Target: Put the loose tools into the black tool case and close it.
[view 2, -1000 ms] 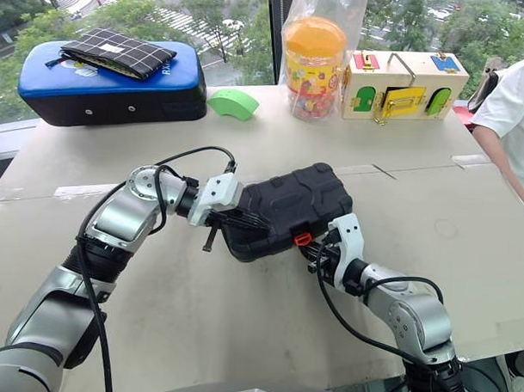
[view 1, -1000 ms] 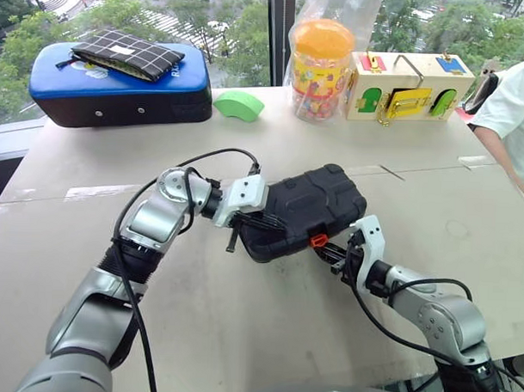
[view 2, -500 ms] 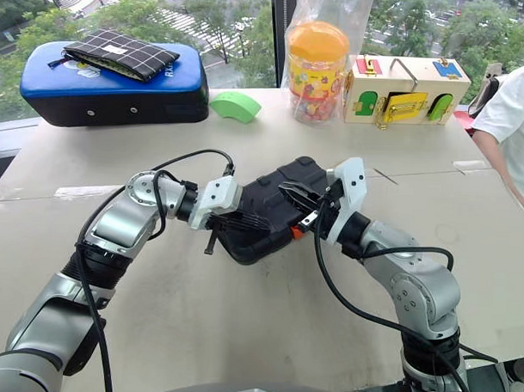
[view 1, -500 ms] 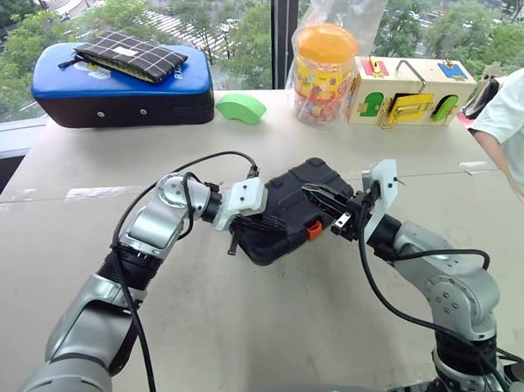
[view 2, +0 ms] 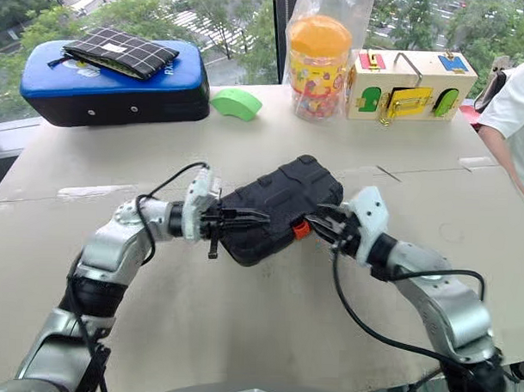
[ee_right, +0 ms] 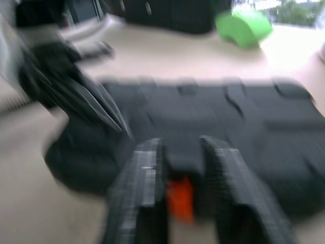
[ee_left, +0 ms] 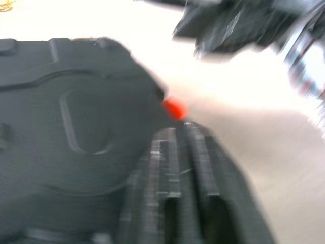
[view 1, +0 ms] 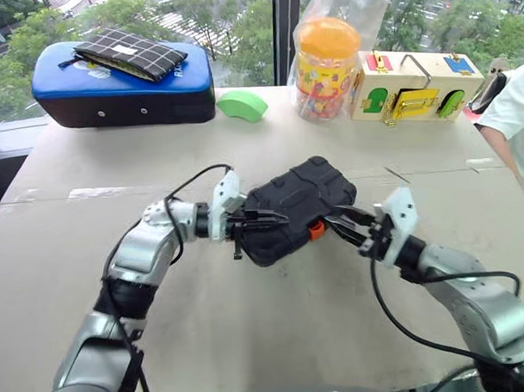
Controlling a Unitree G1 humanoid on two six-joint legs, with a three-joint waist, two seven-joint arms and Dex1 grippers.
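Both grippers at the shut case [view 1: 298, 208] mid-tabletop.

Blue-topped case [view 1: 119, 88], green block [view 1: 241, 105], orange-lidded jar [view 1: 325, 69], wooden latch box [view 1: 416, 88].

Closed black tool case [ee_left: 71, 152] with orange latch [ee_left: 175, 108] beside right gripper's fingers [ee_left: 177, 178]
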